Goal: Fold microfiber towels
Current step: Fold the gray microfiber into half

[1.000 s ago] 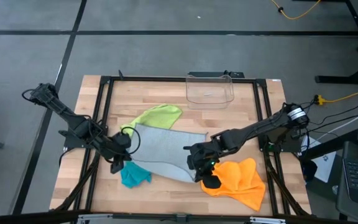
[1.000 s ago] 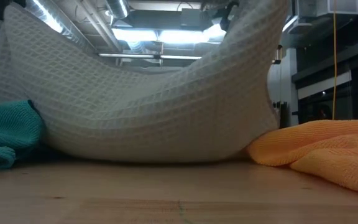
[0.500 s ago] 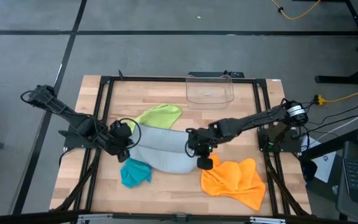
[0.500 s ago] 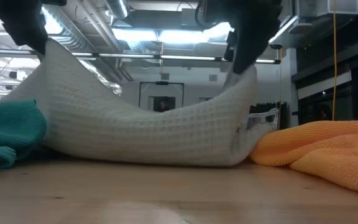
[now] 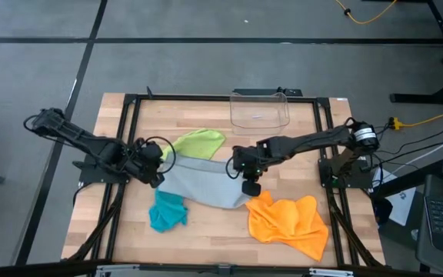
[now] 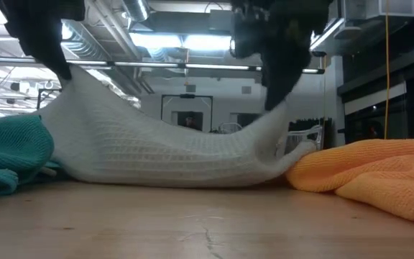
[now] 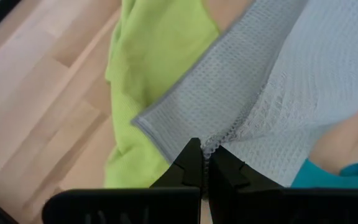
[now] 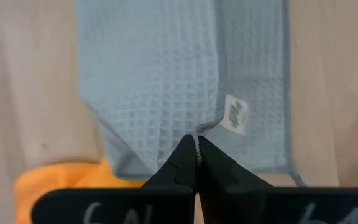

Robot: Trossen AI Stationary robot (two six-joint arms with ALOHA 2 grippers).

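The light grey towel (image 5: 202,183) is gripped at two corners: one is pinched by the closed left pincer (image 5: 157,163), the other by the closed right pincer (image 5: 246,173). In each wrist view the fingers are seen pressed together on the waffle-weave edge, and a small white label (image 8: 234,114) is seen on the cloth just beyond the right pincer's tips. Between the two pincers the grey towel is hung in a sagging curve, its lower part resting on the wooden worktop (image 5: 214,231), as is shown in the low view (image 6: 171,147). The lime green towel (image 5: 197,142) is laid just beyond the left pincer, partly covered by the grey cloth. The teal towel (image 5: 166,211) is bunched below the left pincer, beside the grey towel's lower edge. The orange towel (image 5: 291,223) is crumpled just under the right pincer, touching the grey towel. A clear plastic bin (image 5: 260,110) is set well behind the right pincer at the far edge.
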